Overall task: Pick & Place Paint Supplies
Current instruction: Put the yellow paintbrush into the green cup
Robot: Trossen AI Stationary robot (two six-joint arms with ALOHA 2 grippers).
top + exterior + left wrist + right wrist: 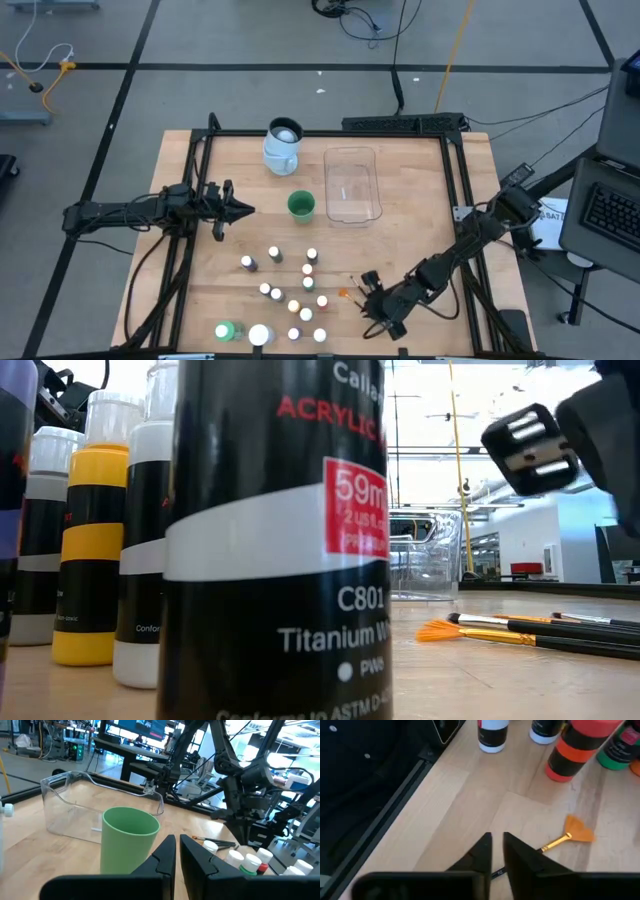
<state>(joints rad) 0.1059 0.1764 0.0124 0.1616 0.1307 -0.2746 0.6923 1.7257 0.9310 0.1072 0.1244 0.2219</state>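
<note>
**Right gripper closes above a brush at the table's near edge**

The thin dark brushes, one with an orange fan tip (520, 630), lie flat on the wood just beside the cluster of small white-capped paint bottles (293, 290). The right gripper (497, 851) is low over them, its two dark fingers drawn nearly together; a dark handle shows right at the fingertips, with one orange fan tip (578, 830) lying just ahead, but the handle is not pinched. The fingers are closing in the air above the brushes. Once a brush is gripped, the next move would call for a straight lift, checking that the slim handle comes up with the fingers, then a carry towards a container.

The left gripper (177, 851) waits near the table's left side, fingers shut on nothing, facing the green plastic cup (301, 205). Beyond the cup stand the clear rectangular plastic tub (352, 184) and the pale blue-white jug (283, 145).

The pale wooden tabletop (420, 230) sits in a black frame. The room behind is a bright workshop with cables on a grey floor.
</note>
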